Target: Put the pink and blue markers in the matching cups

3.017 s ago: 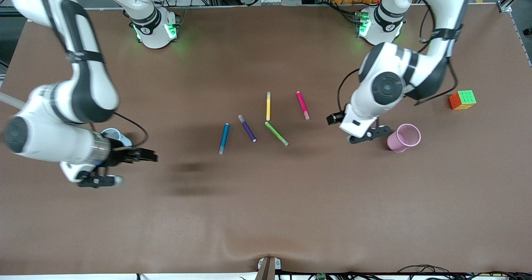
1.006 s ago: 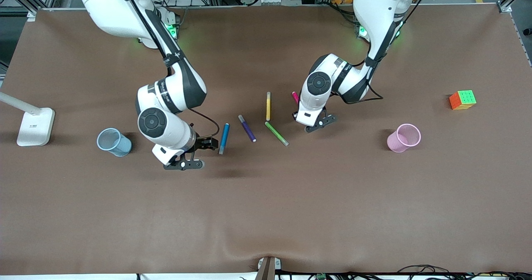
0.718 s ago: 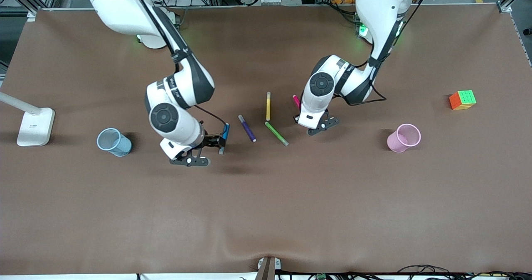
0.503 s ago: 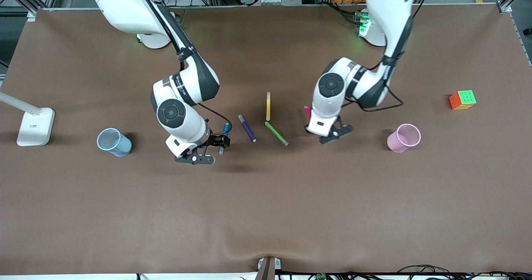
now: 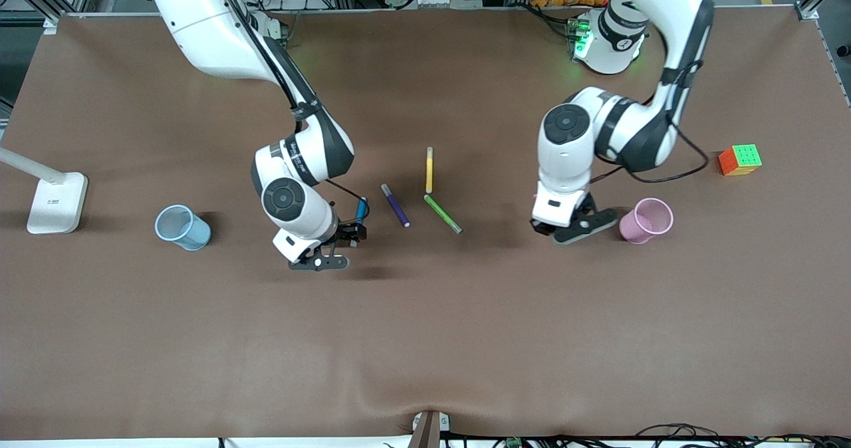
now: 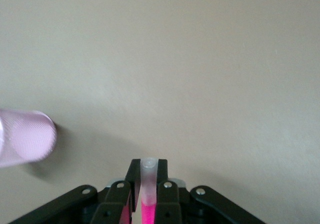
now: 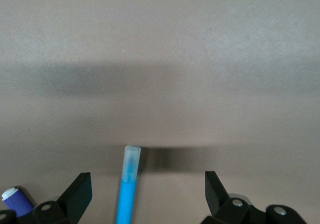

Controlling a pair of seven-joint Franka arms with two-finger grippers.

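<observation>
Nearest the front camera: right gripper [image 5: 351,235], fingers spread wide and empty, low over the brown surface [image 5: 425,341], straddling the slim bright-blue marker with a greyish cap [image 5: 360,213]. In the right wrist view, blue marker [image 7: 128,184] lying on the surface between the two black fingers [image 7: 76,194], closer to one of them, long axis running straight out from the wrist and so across the closing line. Good alignment for a pinch, judged from that; likely only a slight sideways centring needed before closing.

A little farther: left gripper [image 5: 546,227], fingers clamped on the slim magenta-pink marker [image 6: 148,189], greyish cap poking out past the fingertips. Pale pink translucent tapered cup [image 5: 646,220] just beside this gripper, toward the left arm's end of the surface; seen off to one side in the left wrist view [image 6: 25,140], not yet under the marker. Short sideways carry left, by the look of it, then a tilt to drop the marker in.

Pale blue translucent tapered cup [image 5: 181,226] well apart from the blue marker, toward the right arm's end. Left arm clearly the nearer to its goal.
</observation>
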